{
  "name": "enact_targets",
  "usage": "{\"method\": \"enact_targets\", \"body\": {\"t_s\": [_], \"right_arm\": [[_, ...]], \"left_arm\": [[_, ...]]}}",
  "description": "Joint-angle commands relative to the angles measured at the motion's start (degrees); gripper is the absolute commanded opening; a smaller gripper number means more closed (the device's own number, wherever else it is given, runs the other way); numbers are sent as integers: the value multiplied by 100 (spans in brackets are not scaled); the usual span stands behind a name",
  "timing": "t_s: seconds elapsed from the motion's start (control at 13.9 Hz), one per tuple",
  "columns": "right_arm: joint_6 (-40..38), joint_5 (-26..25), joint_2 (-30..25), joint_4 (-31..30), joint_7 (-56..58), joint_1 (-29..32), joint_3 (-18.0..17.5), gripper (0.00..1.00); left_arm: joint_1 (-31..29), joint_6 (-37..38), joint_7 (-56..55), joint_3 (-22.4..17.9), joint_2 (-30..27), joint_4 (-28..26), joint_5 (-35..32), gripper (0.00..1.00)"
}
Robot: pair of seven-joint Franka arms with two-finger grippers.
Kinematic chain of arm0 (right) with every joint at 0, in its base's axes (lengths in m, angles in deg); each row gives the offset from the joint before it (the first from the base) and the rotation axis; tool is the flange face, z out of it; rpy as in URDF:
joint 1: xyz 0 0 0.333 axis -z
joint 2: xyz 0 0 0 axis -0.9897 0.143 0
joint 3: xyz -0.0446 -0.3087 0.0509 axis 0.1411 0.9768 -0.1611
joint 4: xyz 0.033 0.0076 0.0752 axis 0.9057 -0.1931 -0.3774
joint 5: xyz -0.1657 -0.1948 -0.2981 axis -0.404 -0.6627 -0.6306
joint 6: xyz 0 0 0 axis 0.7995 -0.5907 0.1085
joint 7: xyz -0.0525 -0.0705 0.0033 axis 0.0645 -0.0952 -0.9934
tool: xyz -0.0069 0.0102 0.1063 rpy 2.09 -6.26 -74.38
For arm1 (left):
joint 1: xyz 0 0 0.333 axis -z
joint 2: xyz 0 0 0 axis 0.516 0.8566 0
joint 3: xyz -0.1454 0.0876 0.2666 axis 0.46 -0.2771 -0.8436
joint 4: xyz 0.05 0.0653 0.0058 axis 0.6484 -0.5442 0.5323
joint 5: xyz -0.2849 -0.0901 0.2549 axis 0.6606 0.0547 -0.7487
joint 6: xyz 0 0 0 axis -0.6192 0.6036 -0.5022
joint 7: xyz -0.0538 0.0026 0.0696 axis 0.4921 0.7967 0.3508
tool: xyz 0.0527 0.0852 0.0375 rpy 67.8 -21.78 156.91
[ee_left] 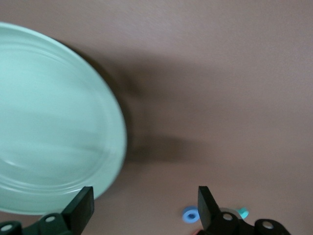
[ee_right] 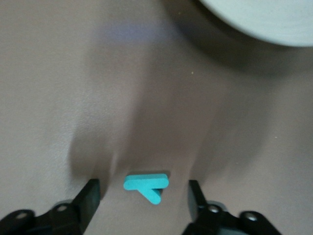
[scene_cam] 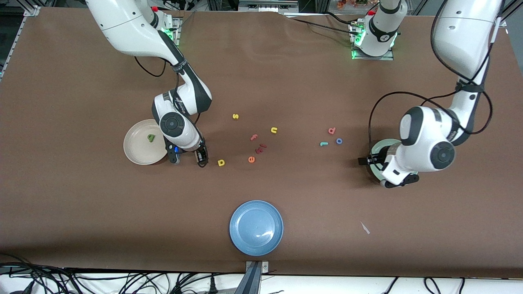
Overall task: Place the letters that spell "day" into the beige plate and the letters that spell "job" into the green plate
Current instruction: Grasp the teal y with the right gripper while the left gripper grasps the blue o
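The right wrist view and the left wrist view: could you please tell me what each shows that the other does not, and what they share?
Only the right wrist view shows the teal "y" lying on the table between the open fingers of the right gripper, with an edge of the beige plate.

Only the left wrist view shows the green plate, the blue "o", a bit of the teal "j", and the open left gripper.

Both show the brown table.
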Motion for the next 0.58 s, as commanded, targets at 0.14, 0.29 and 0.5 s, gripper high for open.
{"method": "enact_targets", "body": {"t_s": [0.14, 0.29, 0.5], "right_arm": [[5, -18, 67, 87, -226, -70, 51, 35], [5, -36, 23, 96, -218, -62, 86, 24], [-92, -115, -178, 122, -183, -62, 156, 24]], "left_arm": [[494, -419, -573, 38, 176, -374, 171, 83], [477, -420, -538, 205, 149, -525, 171, 77], [486, -420, -529, 319, 62, -858, 171, 67]]}}
